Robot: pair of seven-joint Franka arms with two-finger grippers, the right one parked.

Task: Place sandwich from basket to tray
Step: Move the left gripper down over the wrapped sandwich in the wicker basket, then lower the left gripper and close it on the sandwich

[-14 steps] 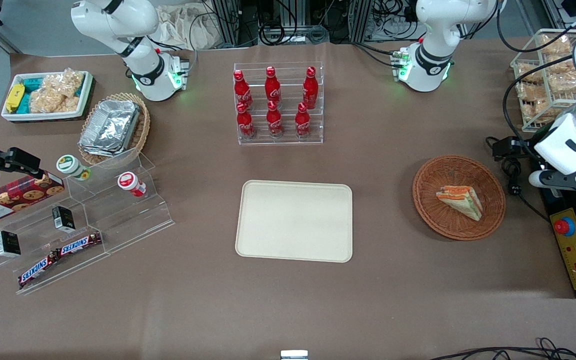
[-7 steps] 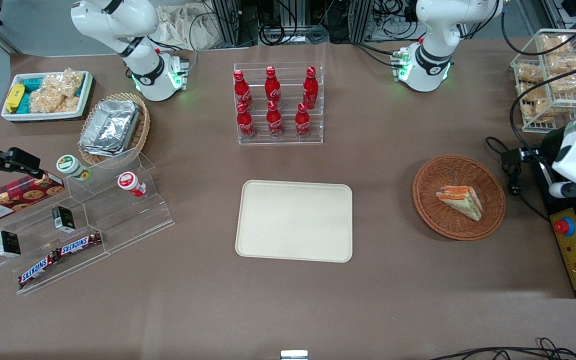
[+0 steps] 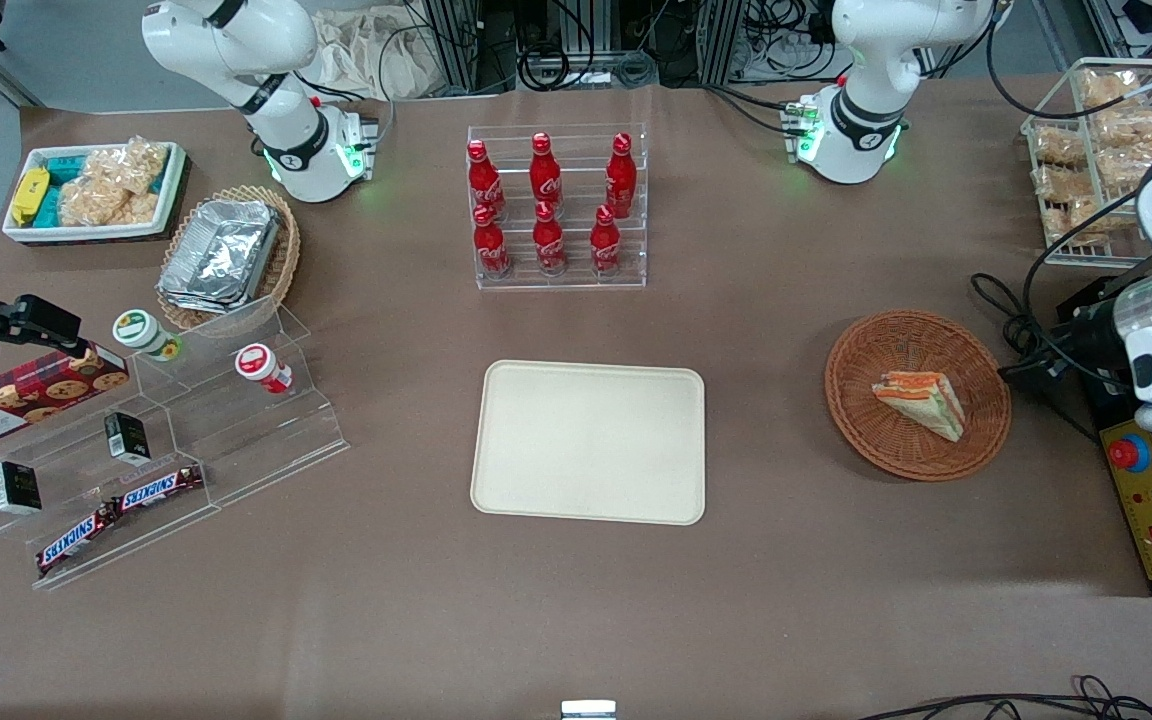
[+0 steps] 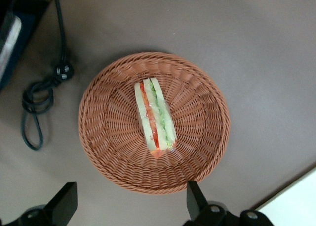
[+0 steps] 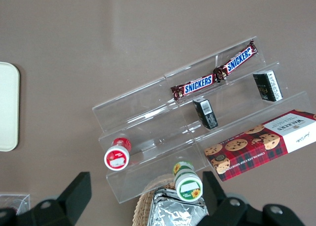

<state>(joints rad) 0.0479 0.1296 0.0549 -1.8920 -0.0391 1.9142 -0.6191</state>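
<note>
Two black fingers of the left arm's jaws point(image 4: 129, 206) stand spread wide and empty, high above the wicker basket point(image 4: 101, 137). The wrapped sandwich point(image 4: 154, 116) lies in the basket's middle, untouched, between their line. The cream tray point(image 3: 588, 441) sits apart on the bench point(image 3: 786, 560).

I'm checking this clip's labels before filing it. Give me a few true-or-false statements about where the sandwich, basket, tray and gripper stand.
1. The sandwich lies in the basket. True.
2. The tray holds the sandwich. False: the tray is bare.
3. The gripper is shut on the sandwich. False: it is open, above the basket, touching nothing.
4. Six red bottles stand in a clear rack. True.
5. The basket sits on the tray. False: it rests on the table, beside the tray.
</note>
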